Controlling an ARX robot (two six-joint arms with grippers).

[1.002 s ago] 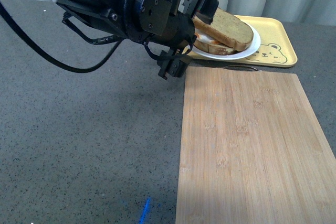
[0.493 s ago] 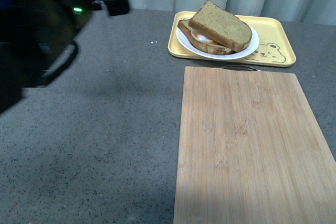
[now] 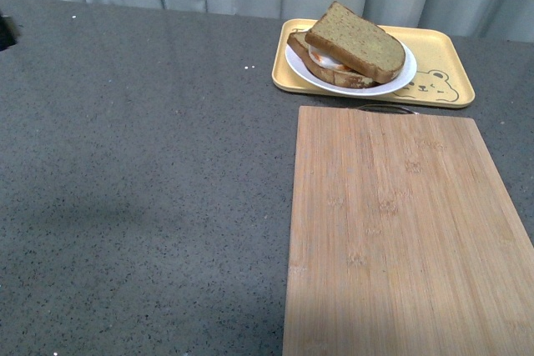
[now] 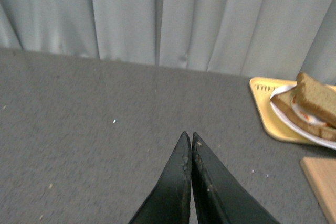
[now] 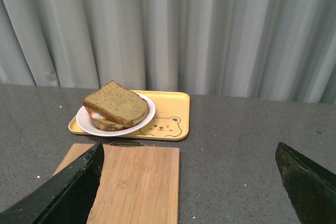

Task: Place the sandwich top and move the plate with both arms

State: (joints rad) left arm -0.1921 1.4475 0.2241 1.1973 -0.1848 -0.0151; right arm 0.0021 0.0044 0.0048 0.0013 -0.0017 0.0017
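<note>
The sandwich top [image 3: 357,40], a plain brown bread slice, lies tilted on the lower slice with egg on the white plate [image 3: 399,79]. It also shows in the right wrist view [image 5: 116,103] and the left wrist view [image 4: 317,99]. Only a bit of my left arm shows in the front view, at its left edge. My left gripper [image 4: 189,136] is shut and empty over the grey table, well to the left of the plate [image 4: 294,127]. My right gripper [image 5: 191,153] is open and empty, well back from the plate [image 5: 147,118].
The plate sits on a yellow bear tray [image 3: 438,81] at the back of the grey table. A bamboo cutting board [image 3: 400,231] lies in front of the tray. Grey curtains [image 5: 210,30] hang behind the table.
The left arm, which was at the plate, has drawn away to the left and almost left the front view. The bread slice now lies on the sandwich by itself.
</note>
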